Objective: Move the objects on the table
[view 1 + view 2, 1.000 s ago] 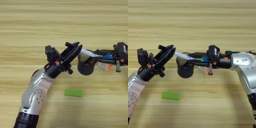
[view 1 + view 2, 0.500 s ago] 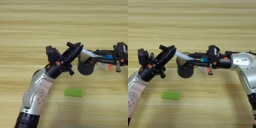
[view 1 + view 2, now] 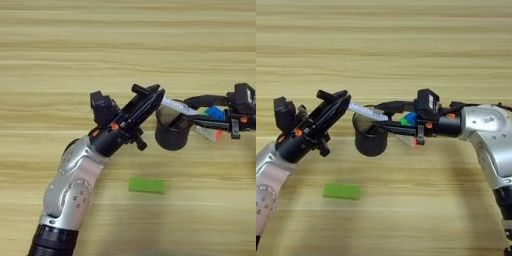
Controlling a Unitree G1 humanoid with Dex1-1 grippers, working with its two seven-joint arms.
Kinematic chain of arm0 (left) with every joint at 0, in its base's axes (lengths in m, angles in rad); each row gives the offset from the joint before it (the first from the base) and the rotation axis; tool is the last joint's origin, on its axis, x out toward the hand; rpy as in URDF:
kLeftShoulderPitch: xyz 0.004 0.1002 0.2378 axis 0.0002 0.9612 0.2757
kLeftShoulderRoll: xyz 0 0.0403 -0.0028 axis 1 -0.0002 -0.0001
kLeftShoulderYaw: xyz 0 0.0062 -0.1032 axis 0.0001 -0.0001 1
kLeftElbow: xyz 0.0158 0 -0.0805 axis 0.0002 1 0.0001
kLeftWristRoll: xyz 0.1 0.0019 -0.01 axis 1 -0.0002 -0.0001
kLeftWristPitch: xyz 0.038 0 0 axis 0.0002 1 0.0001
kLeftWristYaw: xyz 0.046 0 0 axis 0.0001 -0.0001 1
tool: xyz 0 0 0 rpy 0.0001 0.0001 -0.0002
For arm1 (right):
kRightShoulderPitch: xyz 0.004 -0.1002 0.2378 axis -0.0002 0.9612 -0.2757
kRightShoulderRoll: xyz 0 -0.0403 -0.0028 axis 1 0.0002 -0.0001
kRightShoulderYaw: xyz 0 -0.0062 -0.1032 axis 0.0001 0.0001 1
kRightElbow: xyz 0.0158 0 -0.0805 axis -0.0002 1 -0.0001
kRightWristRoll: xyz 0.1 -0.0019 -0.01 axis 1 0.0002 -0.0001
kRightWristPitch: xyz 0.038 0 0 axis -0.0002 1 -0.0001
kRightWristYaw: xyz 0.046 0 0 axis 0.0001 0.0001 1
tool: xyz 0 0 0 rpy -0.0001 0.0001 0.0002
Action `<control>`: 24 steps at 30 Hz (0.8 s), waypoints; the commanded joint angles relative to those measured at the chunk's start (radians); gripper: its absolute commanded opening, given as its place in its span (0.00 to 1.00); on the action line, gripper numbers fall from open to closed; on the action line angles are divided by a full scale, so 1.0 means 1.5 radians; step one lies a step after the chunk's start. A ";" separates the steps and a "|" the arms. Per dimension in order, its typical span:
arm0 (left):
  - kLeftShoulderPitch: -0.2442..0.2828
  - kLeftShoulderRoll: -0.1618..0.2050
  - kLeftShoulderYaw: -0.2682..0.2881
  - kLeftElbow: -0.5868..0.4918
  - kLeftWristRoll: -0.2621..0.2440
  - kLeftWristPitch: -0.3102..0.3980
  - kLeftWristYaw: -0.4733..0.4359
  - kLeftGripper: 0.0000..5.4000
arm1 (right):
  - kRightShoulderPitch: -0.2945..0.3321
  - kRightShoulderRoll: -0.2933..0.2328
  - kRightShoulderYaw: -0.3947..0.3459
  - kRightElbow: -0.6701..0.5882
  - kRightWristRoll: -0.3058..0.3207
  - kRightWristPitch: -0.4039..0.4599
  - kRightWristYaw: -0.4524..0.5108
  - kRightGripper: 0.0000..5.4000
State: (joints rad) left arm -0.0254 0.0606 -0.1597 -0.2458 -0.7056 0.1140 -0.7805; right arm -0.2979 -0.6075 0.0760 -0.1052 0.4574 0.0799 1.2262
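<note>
A slim white marker pen with a printed barrel (image 3: 367, 111) is held at its cap end by the left gripper (image 3: 148, 98), whose two black fingers are clenched on it. The pen is tilted so that its free end reaches over the mouth of a small black round cup (image 3: 370, 137) standing on the light-wood planked desk (image 3: 125, 45). This looks like the pen being passed from the right gripper to the left.

The pen is met from the other side by the right gripper (image 3: 376, 118), its long black fingers above the cup, opening to let go of the pen's free end; the pen is probably being handed over to the left gripper. Small blue, green and orange-and-white bits (image 3: 406, 120) are seen along the right gripper, but what they are cannot be made out.

A small flat bright-green rectangular block (image 3: 146, 185) lies flat on the desk, nearer the robot than the cup and well apart from both grippers, untouched.
</note>
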 commanded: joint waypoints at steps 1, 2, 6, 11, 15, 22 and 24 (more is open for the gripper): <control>0.000 0.004 0.006 0.001 0.008 -0.001 -0.004 0.13 | -0.007 0.002 -0.014 -0.015 0.020 0.012 -0.004 0.46; 0.001 0.004 0.007 0.000 0.008 -0.001 -0.004 0.13 | -0.006 0.003 -0.017 -0.018 0.026 0.016 -0.004 0.48; 0.001 0.007 0.010 -0.001 0.011 -0.003 -0.001 0.13 | 0.008 0.004 -0.030 -0.034 0.049 0.026 -0.010 0.56; -0.002 0.016 0.027 -0.001 0.013 -0.006 -0.002 0.13 | 0.052 0.001 -0.041 -0.054 0.056 0.015 -0.013 0.64; -0.002 0.023 0.028 0.001 0.027 -0.013 -0.004 0.13 | 0.085 0.021 -0.060 -0.067 0.060 -0.003 -0.043 0.73; -0.001 0.032 0.025 0.005 0.049 -0.024 -0.011 0.13 | 0.083 0.117 -0.139 -0.098 0.078 -0.061 -0.199 0.87; 0.000 0.035 0.029 0.006 0.048 -0.024 -0.016 0.13 | 0.073 0.146 -0.163 -0.100 0.072 -0.078 -0.259 0.89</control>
State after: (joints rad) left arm -0.0251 0.1013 -0.1228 -0.2431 -0.6380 0.0860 -0.7917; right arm -0.1594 -0.4331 -0.1204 -0.2390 0.5686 -0.0034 0.9286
